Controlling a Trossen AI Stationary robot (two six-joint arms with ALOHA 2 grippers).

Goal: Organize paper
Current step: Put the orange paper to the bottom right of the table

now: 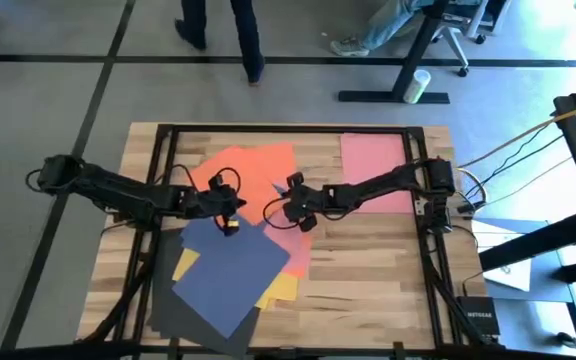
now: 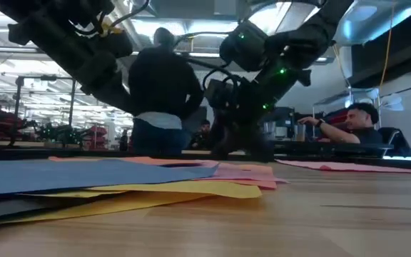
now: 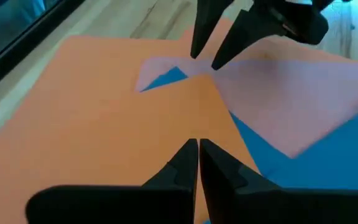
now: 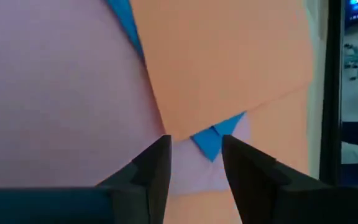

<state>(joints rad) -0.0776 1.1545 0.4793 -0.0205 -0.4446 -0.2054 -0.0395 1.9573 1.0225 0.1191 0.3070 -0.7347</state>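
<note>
Right gripper (image 4: 194,158), jaws spread, hovers at the orange sheet's (image 1: 253,170) corner; your left gripper (image 3: 197,152) sits pressed together. One pink sheet (image 1: 373,160) lies apart; the pile (image 1: 233,270) is yours to sort.

Wooden table (image 1: 368,270): overlapping coloured paper (image 1: 233,265), separate pink sheet (image 1: 373,160).

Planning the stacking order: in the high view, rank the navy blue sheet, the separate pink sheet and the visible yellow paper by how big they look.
1. Navy blue sheet, largest.
2. Separate pink sheet, partly covered by the right arm.
3. Yellow paper, only edges showing.
</note>
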